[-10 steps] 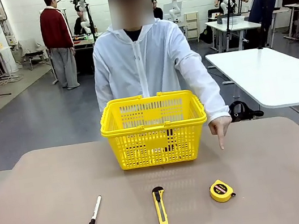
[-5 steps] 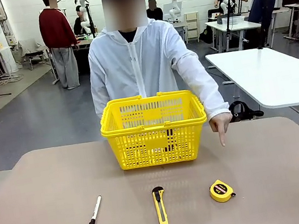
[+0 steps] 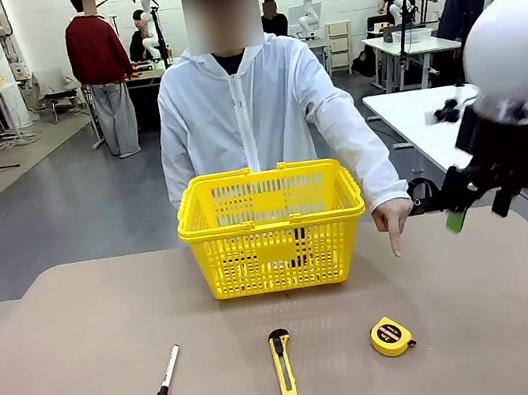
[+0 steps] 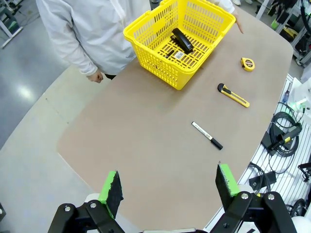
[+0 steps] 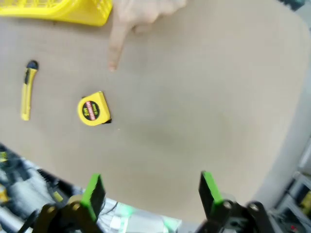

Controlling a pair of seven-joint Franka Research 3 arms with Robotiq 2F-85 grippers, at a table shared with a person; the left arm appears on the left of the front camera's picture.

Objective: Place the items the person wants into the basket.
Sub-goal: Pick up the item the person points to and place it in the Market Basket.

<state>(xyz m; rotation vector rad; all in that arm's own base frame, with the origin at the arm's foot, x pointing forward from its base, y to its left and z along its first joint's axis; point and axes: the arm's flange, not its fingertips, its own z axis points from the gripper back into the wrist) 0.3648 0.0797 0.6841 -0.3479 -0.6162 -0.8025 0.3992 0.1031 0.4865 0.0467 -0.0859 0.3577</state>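
Swinging in from the right, the robot's right arm now shows in the front view, where a second ago there was just table and person. Its right gripper (image 5: 151, 190) hangs high above the table (image 3: 85, 339), green pads spread wide with nothing between them. And look what it is heading for: the tape measure (image 5: 93, 108) lies flat on the table beyond the fingertips, off toward one finger rather than centred in the gap, and it has not budged. The person's hand (image 3: 390, 217) keeps its index finger aimed down at that spot, a little farther out from the gripper than the tape measure, so that reads as the wanted item. The basket (image 3: 274, 257) stands farther still beyond the hand, off to the same side. My read is that the approach has only begun, so the gripper has to line up over the tape measure and come down before any pinch. Over on the other side, the left gripper (image 4: 169, 183) holds high and wide apart, empty, with the marker (image 4: 206, 135) and utility knife (image 4: 233, 94) ahead of it. A black object (image 4: 181, 40) already lies inside the basket, though I cannot tell what it is.
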